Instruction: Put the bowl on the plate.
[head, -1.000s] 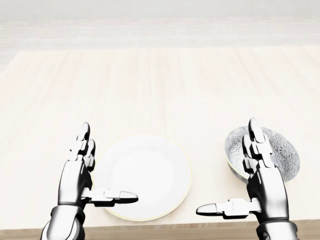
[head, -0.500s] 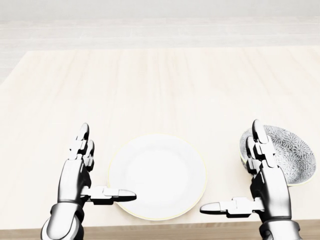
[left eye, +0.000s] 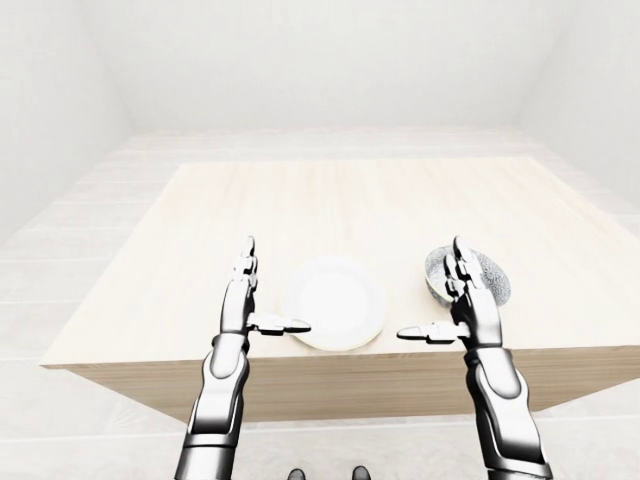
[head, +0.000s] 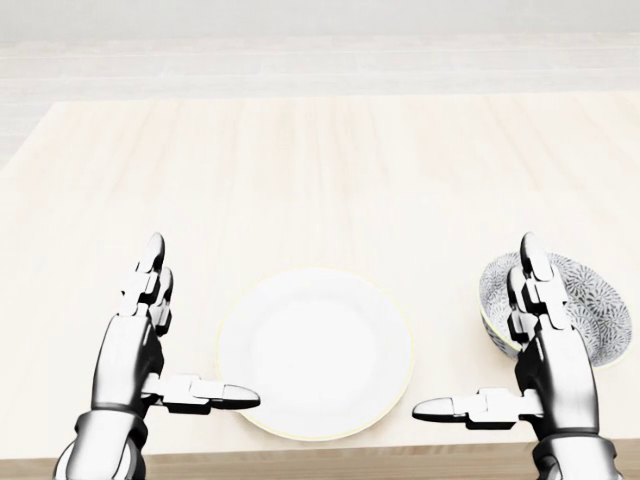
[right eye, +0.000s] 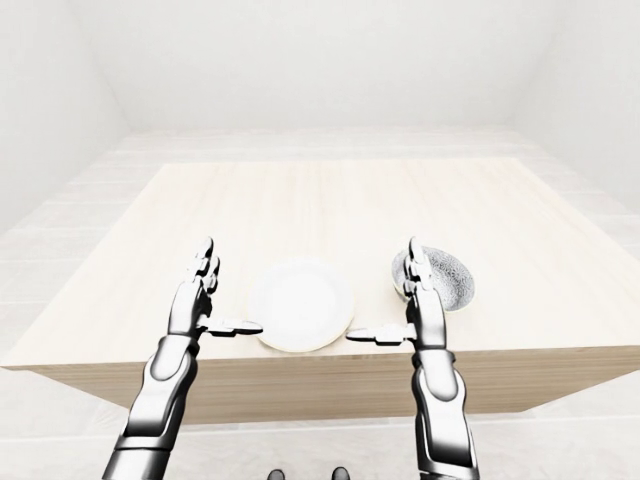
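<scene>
A white plate (head: 315, 352) lies on the pale wooden table (head: 320, 180), near the bottom edge of the head view. To its right sits a grey patterned bowl (head: 590, 300), upright on the table and apart from the plate. My right hand (head: 475, 325) is open, its fingers (head: 535, 290) upright against the bowl's left rim and hiding part of it, the thumb pointing left. My left hand (head: 200, 322) is open too, left of the plate, with its thumb reaching toward the plate's lower left rim. Neither hand holds anything.
The table's near edge (left eye: 340, 360) runs just below both hands. Its wide top stretches away toward the top of the views. A pale floor (left eye: 60, 270) and white walls surround it.
The whole picture has slid slightly right, so the camera has moved. My left hand has drifted left, away from the plate. My right hand has edged right beside the bowl.
</scene>
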